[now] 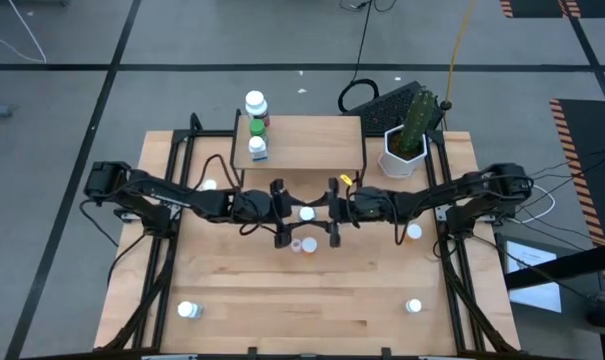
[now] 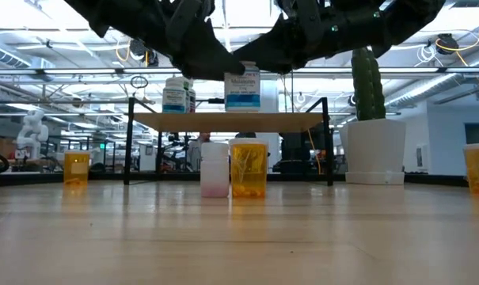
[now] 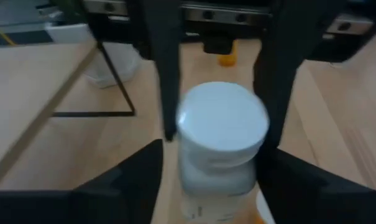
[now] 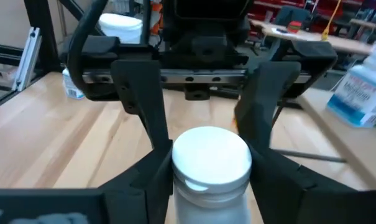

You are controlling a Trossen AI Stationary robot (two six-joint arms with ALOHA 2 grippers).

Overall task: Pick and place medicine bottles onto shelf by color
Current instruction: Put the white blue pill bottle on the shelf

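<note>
We can read no text anywhere. The white bottles (image 2: 242,89) on the shelf (image 2: 227,120) carry blue-banded labels, but their print is too small for us to read.

We see a tabletop (image 1: 312,300) of light wood strips, smooth with a faint sheen that mirrors the bottles in the low view. The shelf (image 1: 312,140) has a matching pale wood board on thin black metal legs. The white-capped bottle (image 3: 220,140) between the grippers looks like smooth, slightly glossy white plastic. One orange bottle (image 2: 249,169) is translucent amber plastic. The cactus pot (image 1: 402,155) is matt white. Both arms wear matt black finish, as do the left gripper's fingers (image 3: 160,74).
</note>
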